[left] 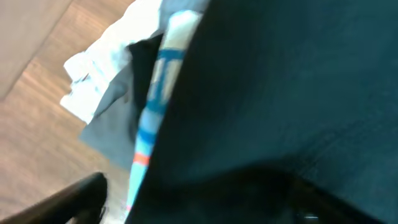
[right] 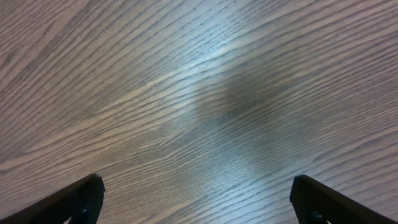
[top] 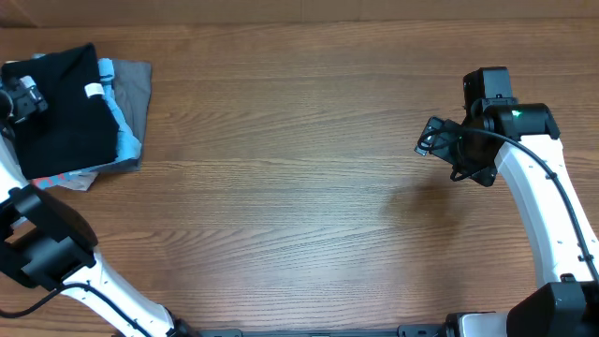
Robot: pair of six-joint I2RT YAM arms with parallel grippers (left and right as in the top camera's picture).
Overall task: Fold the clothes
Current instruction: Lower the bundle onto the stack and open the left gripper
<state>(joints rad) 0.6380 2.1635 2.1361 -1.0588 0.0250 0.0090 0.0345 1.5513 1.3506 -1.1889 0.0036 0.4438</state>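
I find the black T-shirt [top: 61, 108] lying folded on top of the grey shirt [top: 136, 94], with a light-blue shirt [top: 120, 126] sandwiched between them, in a far corner of the bench [top: 299, 206]. Its white neck tag [top: 94, 91] faces up on the edge nearest the grey shirt's exposed strip.

The left tool [top: 26, 97] sits at the opposite edge, on the side away from the grey shirt's strip. In its wrist view the jaws stand wide apart over dark cloth, and I see nothing pinched between them. The right tool [top: 432, 140] hangs fully open and empty over bare bench, well apart from the grey shirt.

Handling: I expect light, limp, non-fragile fabric that drapes and slides over the layers below. Take hold at a folded edge or corner, pinching the black layers only and leaving the light-blue shirt beneath
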